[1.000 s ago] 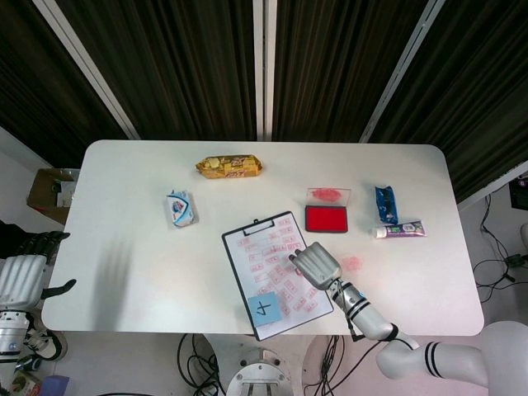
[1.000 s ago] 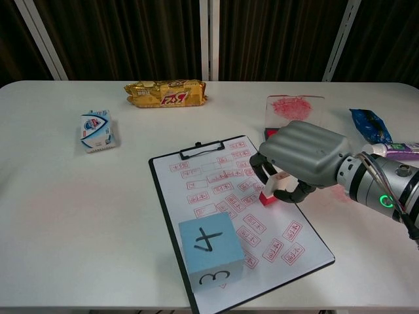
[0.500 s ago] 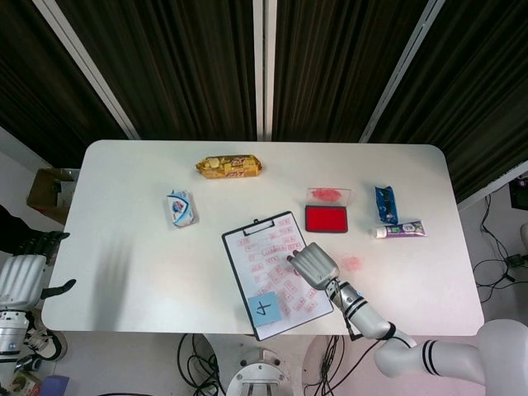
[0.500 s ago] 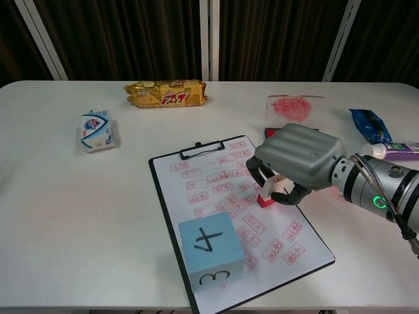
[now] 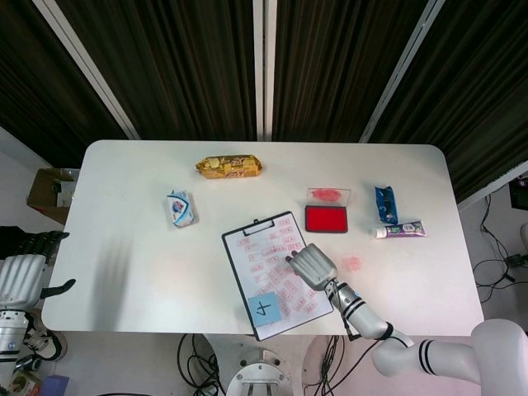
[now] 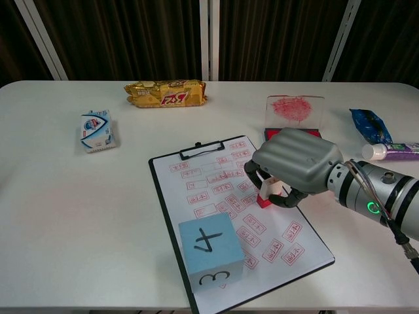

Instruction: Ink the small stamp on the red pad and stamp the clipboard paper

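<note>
**Stamp down on the paper, near the clipboard's right edge**

Pinched in the curled fingers of the right hand [image 6: 294, 169]: the small stamp [image 6: 265, 198], red base touching the clipboard paper [image 6: 226, 196], seemingly pressed there to print among the many red marks. Held from the side, probably to keep the face flat. Red pad [image 5: 327, 219] open just beyond the clipboard's upper right corner, handy for re-inking. Blue cube [image 6: 211, 250] parked at the clipboard's near edge. Left hand [image 5: 23, 272] idle off the table's left edge, holding nothing, fingers apart.
</note>
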Controlling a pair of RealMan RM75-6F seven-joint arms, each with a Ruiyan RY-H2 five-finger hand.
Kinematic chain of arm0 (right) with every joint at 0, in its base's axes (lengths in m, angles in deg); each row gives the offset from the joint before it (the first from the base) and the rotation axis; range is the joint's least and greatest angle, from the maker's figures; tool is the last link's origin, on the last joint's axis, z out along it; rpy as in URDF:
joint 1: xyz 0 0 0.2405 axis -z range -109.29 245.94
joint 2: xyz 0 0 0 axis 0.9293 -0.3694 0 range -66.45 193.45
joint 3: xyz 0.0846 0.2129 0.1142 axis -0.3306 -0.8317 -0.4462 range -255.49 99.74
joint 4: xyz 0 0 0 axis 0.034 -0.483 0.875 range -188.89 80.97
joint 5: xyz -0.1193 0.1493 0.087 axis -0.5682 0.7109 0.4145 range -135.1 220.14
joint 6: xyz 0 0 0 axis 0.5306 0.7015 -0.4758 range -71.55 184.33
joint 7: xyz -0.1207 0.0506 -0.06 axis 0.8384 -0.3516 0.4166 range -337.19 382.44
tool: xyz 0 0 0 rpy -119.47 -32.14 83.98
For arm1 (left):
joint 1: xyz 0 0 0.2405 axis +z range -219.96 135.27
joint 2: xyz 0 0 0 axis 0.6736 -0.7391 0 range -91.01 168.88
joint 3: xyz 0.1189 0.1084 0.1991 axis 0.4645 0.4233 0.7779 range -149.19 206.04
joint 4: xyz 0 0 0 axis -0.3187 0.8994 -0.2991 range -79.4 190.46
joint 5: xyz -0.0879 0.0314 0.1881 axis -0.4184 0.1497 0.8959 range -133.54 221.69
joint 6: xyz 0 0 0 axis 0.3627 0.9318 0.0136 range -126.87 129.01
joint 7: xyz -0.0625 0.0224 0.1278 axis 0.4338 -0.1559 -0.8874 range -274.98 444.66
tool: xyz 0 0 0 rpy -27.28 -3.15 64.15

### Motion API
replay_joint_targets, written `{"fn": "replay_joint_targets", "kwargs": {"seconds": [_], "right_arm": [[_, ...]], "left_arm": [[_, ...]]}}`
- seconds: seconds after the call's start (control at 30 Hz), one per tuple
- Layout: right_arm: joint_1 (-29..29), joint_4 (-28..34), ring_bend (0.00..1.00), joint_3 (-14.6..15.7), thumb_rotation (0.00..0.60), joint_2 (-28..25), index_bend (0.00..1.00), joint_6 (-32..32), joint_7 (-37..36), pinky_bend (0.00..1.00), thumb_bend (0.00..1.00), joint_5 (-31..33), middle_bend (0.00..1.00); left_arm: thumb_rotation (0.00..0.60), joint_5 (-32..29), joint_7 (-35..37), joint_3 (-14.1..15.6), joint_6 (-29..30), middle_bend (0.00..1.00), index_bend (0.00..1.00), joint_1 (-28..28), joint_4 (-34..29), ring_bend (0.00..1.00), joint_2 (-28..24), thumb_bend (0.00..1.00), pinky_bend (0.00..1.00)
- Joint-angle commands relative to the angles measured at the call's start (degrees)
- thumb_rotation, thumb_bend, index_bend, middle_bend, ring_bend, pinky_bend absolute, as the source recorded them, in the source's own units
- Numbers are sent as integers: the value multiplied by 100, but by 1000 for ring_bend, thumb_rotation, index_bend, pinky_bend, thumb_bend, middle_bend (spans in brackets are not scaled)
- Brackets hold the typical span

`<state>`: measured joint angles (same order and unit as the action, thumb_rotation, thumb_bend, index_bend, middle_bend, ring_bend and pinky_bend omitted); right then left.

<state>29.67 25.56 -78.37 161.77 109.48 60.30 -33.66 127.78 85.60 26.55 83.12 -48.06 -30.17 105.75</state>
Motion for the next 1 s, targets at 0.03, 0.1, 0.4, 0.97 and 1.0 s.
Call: {"fn": "replay_joint_targets", "kwargs": {"seconds": [0.03,0.1,0.4,0.97,1.0], "right_arm": [[6,-25,919,14,600,8,1000,-8,1,979,480,5,895],[11,-41,919,26,600,17,1000,-7,-12,979,480,-5,895],[11,-116,919,32,600,63,1000,-4,-84,979,480,-49,897],[204,1118,919,-259,600,-678,1000,932,-607,979,480,-634,897],[243,1247,919,-254,600,-793,1000,1011,-614,979,480,-683,897]], "left_arm": [[600,4,3,0,-2,194,188,-2,4,156,2,0,248],[600,9,4,-1,2,194,188,-3,4,156,1,0,247],[600,8,-5,-2,32,194,188,15,-6,156,-7,0,248],[600,23,-42,17,32,194,188,27,-27,156,-7,0,248],[600,24,-43,15,28,193,188,23,-28,156,2,0,248]]}}
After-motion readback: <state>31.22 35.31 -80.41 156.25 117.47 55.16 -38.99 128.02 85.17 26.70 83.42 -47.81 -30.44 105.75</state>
